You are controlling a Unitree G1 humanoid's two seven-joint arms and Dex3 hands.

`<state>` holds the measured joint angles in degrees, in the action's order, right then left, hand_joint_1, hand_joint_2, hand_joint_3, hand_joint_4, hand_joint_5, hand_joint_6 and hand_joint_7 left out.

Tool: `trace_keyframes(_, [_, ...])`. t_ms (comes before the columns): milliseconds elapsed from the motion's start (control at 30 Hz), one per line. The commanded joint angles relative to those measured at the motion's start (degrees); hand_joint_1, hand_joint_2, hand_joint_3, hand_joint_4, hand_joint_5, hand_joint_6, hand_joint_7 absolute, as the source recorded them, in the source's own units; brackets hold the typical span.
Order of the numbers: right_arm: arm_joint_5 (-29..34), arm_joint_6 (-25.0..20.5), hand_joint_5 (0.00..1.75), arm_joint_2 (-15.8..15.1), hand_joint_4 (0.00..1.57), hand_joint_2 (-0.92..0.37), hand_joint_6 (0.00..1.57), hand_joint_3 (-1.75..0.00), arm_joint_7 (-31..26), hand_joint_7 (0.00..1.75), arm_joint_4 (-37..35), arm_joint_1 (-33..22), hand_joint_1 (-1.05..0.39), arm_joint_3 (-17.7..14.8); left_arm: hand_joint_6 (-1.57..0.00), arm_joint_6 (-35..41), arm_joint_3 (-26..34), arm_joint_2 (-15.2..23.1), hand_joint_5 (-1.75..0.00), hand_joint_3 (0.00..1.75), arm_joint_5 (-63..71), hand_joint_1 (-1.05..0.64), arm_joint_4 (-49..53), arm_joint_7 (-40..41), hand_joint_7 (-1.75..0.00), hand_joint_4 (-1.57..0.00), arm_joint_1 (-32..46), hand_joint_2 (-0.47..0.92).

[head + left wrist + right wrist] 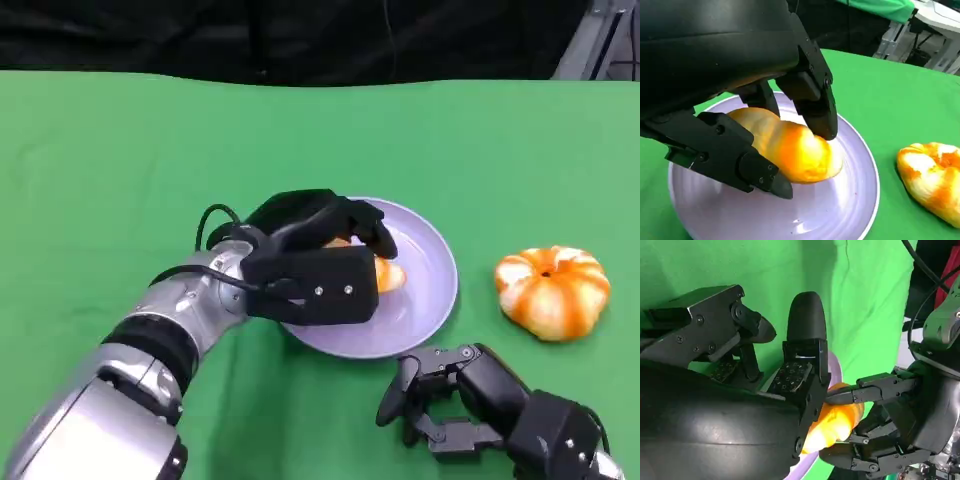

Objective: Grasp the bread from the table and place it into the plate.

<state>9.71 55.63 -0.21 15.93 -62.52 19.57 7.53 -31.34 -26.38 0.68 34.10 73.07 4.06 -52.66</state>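
Bread (795, 152), an orange-yellow roll, is seen lying in the lavender plate (430, 290) on the green tabletop (120, 160), and it is being released by the left hand (315, 265), whose black fingers (812, 105) are opening around it. The right hand (450, 400) is held low over the tabletop just beside the plate's near rim, its fingers loosely curled and apart with nothing in them. A second orange-and-white round bun (552, 290) is set on the tabletop, apart from the plate.
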Motion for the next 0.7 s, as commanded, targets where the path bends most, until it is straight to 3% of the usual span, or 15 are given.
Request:
trace_keyframes(33, [-0.7,-0.1,1.33,-0.7,0.95,-0.66,1.01,-0.84,0.4,0.91,0.5,-0.7,0.20,0.0,-0.64,0.2,-0.5,0.8,-0.03,0.34,0.2,-0.66,0.2,-1.3,0.00,-0.72,-1.0,0.92])
trace_keyframes(267, [-1.3,1.2,1.34,-0.5,0.97,-0.66,1.02,-0.84,0.9,0.91,-0.2,-0.6,0.20,-0.3,-0.42,1.0,-0.4,1.1,0.00,0.66,-0.5,-0.89,-0.3,-4.7,0.00,-0.45,-1.3,0.92])
trace_keyframes(700, [0.6,1.6,1.35,-0.8,0.96,-0.63,1.03,-0.86,-1.1,0.91,-0.6,0.0,0.18,0.3,-0.27,0.8,0.9,1.9,0.00,0.79,-2.0,-1.02,-1.1,-10.2,0.00,-0.27,-1.5,0.92])
